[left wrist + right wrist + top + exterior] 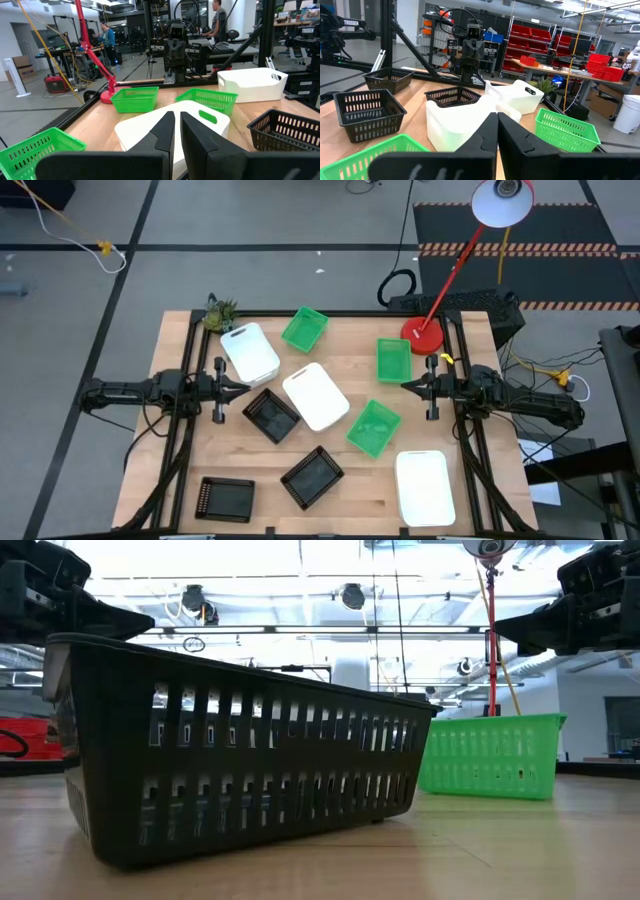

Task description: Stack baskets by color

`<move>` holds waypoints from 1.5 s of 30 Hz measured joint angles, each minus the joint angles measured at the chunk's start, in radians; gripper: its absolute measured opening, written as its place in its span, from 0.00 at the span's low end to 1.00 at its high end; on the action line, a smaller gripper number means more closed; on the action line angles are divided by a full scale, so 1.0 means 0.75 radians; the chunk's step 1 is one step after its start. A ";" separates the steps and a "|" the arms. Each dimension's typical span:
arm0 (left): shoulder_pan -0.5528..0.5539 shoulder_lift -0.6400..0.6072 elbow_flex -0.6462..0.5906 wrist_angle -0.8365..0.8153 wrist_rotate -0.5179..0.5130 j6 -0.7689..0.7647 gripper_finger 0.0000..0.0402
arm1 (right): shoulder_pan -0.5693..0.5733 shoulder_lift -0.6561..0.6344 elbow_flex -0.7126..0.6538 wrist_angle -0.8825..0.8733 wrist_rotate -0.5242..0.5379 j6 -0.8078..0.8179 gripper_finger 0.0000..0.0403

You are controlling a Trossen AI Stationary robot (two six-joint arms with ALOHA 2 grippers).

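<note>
1. Baskets are seen scattered singly over the table (pixel 180 330), none stacked: three green (one at the far edge (pixel 304 328), one near the lamp base (pixel 393 360), one toward the middle (pixel 374 427)), three white (one far left (pixel 249 352), one central (pixel 316 395), one at the near right corner (pixel 424 486)) and three black (one beside the central white (pixel 271 416), one nearer the front (pixel 312 476), one at the near left corner (pixel 226 498)).
2. Nothing is held by either gripper. The left gripper (pixel 243 387) is closed to a thin slit, and the right gripper (pixel 408 385) is fully closed.
3. The left gripper is placed just beside the far-left white basket and close to the black one next to the central white; the right gripper is placed just beside the green basket near the lamp base.
4. Several baskets lie at odd angles, so a misaligned drop is judged likely to leave one cocked on another's rim rather than nested.
5. The central white and adjacent black baskets appear to touch, so lifting one could drag the other.
6. The red lamp (pixel 424 338) stands close to a green basket, and a swing of the right arm there could strike it.
</note>
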 joint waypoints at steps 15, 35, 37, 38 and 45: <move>0.000 0.000 0.000 0.000 0.000 0.000 0.08 | 0.000 0.000 0.000 0.067 0.002 -0.001 0.00; 0.000 0.000 0.000 0.000 0.000 0.000 0.08 | 0.000 0.224 0.177 0.122 0.000 0.191 0.00; 0.001 0.000 0.000 0.000 -0.002 0.004 0.08 | 0.000 0.286 0.236 0.102 0.000 0.211 0.00; 0.001 0.000 0.000 0.000 -0.004 0.008 0.08 | 0.000 0.314 0.265 0.084 0.000 0.214 0.00; 0.001 0.000 -0.002 0.048 -0.012 0.024 0.08 | 0.000 0.544 0.583 -0.111 0.003 0.215 0.00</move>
